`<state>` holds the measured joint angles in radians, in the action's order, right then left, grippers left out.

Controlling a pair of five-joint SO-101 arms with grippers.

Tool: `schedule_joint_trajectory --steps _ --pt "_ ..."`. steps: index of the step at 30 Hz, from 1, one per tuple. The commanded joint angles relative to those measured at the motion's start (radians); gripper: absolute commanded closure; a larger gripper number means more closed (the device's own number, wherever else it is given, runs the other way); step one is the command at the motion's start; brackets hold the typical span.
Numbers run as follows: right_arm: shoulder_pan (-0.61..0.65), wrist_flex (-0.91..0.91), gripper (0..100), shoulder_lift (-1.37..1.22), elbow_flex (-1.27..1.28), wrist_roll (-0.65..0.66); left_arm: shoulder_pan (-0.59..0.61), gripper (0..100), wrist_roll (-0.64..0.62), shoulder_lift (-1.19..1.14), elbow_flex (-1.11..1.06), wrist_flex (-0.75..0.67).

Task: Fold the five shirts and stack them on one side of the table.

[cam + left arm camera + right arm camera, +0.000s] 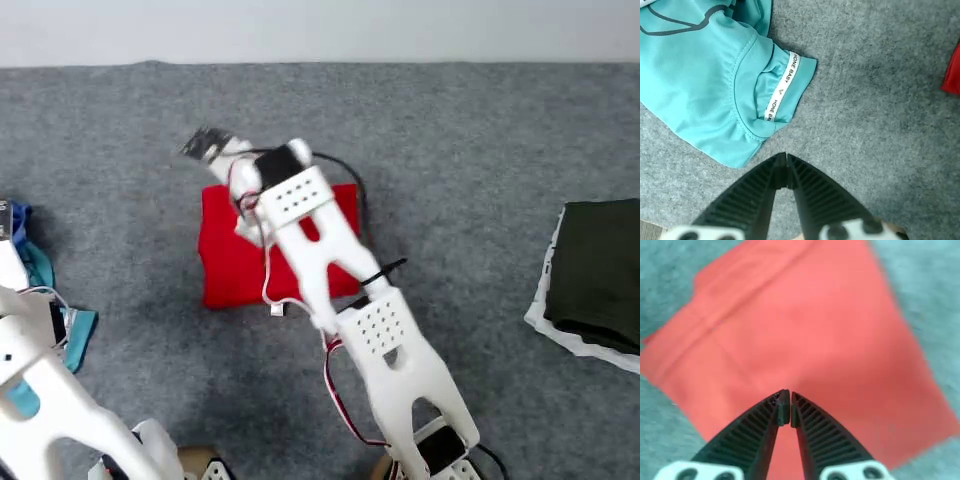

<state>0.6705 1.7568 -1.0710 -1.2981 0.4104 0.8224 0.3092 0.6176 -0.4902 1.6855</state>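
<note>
I judged the job about half done: a dark green shirt (597, 265) lay folded on a white garment (556, 335) at the table's right edge, and the red shirt (230, 270) sat folded mid-table, not yet stacked. The right gripper (785, 409) pointed down at it, jaws closed on nothing. The teal shirt (700, 85) lay crumpled at the left, near the left gripper (786, 171), which was also closed and empty.
</note>
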Motion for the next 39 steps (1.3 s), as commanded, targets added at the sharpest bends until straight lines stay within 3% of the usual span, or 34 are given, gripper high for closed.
schedule_joint_trajectory --steps 1,7,14,25,33,39 --pt "0.096 0.038 98.8 -0.008 -0.035 0.008 -0.008 99 -0.006 0.017 0.004 -0.018" --pt "0.194 0.038 98.8 -0.031 -0.049 0.008 -0.008 99 -0.006 0.017 0.004 -0.018" --pt "0.074 0.042 98.8 0.179 -0.035 0.003 -0.008 99 -0.006 0.021 0.007 -0.018" --pt "-0.102 0.038 98.8 0.564 0.631 -0.043 -0.008 99 -0.008 0.021 0.007 -0.018" --pt "-0.159 -0.039 98.8 0.478 0.865 -0.080 -0.008 99 -0.009 0.020 0.002 -0.018" --pt "-0.153 -0.027 98.8 0.392 0.773 -0.078 -0.008 99 -0.009 0.021 0.002 -0.018"
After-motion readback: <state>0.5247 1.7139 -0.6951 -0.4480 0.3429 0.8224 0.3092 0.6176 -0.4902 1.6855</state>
